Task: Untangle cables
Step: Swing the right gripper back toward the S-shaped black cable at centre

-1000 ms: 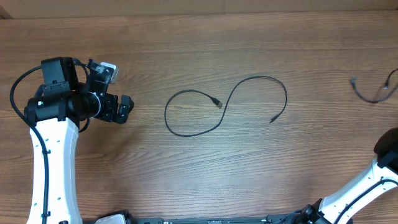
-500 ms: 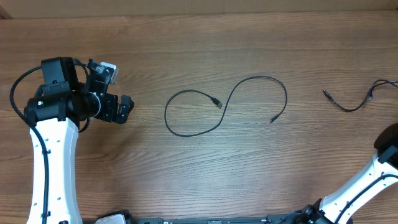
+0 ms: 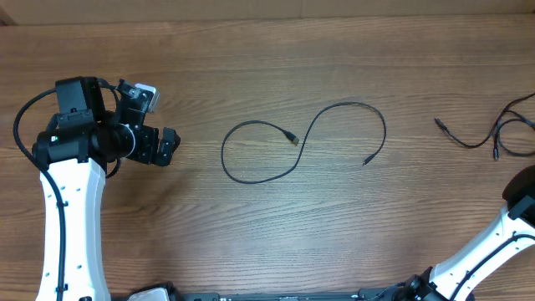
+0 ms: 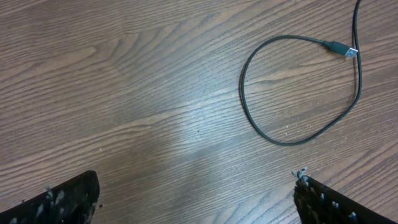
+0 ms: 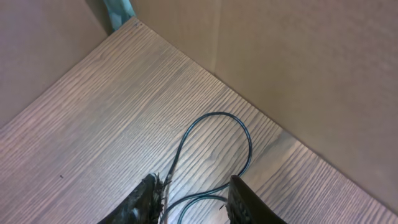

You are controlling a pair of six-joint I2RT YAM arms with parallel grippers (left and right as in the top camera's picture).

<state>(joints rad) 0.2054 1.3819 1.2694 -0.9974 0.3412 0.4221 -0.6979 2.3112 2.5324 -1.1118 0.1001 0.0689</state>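
One thin black cable [image 3: 344, 103] lies in an S-curve at the table's middle, both plugs free; the left wrist view shows its loop [image 4: 242, 102] and a metal plug [image 4: 343, 50]. A second black cable [image 3: 468, 145] lies at the far right and runs off the frame edge. My left gripper [image 3: 167, 149] hovers left of the middle cable, open and holding nothing [image 4: 197, 186]. My right gripper [image 5: 193, 196] is outside the overhead view. Its jaws stand apart over the second cable [image 5: 249, 146], whose strands pass loosely between the fingers on the wood.
Brown cardboard walls [image 5: 298, 74] close off the table's right corner, with a teal strip [image 5: 118, 11] at the back. The right arm's white link [image 3: 489, 247] comes in from the bottom right. The left arm [image 3: 71, 217] stands along the left side.
The right jaws have parted from shut. The right-hand cable was dragged left, then sagged onto the table with another strand showing. The left arm and middle cable are unmoved.
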